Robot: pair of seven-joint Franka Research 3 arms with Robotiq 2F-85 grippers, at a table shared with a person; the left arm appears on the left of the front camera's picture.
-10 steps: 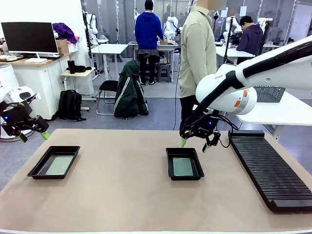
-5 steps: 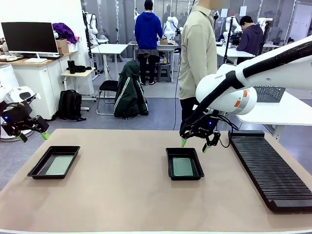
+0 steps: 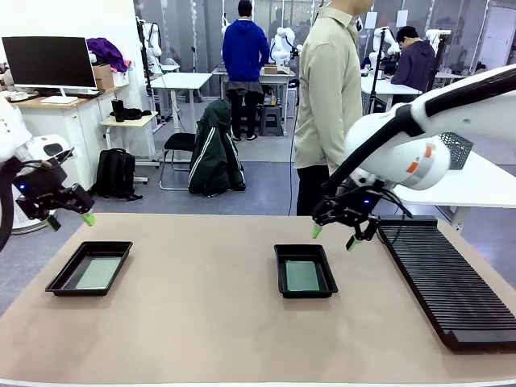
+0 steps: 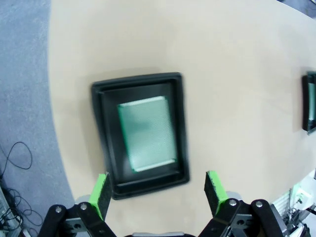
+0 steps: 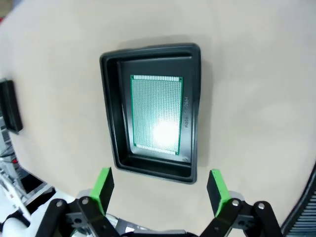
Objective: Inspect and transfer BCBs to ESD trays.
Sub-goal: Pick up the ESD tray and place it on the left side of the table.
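Note:
Two black ESD trays lie on the tan table, each with a green BCB flat inside. The left tray (image 3: 89, 268) holds one board (image 3: 97, 273); the middle tray (image 3: 305, 271) holds another (image 3: 302, 276). My left gripper (image 3: 71, 220) hovers open above and behind the left tray, looking down on that tray (image 4: 139, 132) and its board (image 4: 148, 133). Open too, my right gripper (image 3: 332, 235) hangs above the far right corner of the middle tray, whose rim (image 5: 153, 111) and board (image 5: 158, 113) lie below its green pads (image 5: 103, 187).
A long black ribbed rack (image 3: 443, 278) runs along the table's right side. A person in a beige shirt (image 3: 326, 97) stands at the far edge behind the right arm. A grey mesh basket (image 3: 455, 149) sits on the white table at right.
Both arms have moved to the right, and the right gripper has drawn away from the middle tray toward the rack. Trays and boards lie as before.

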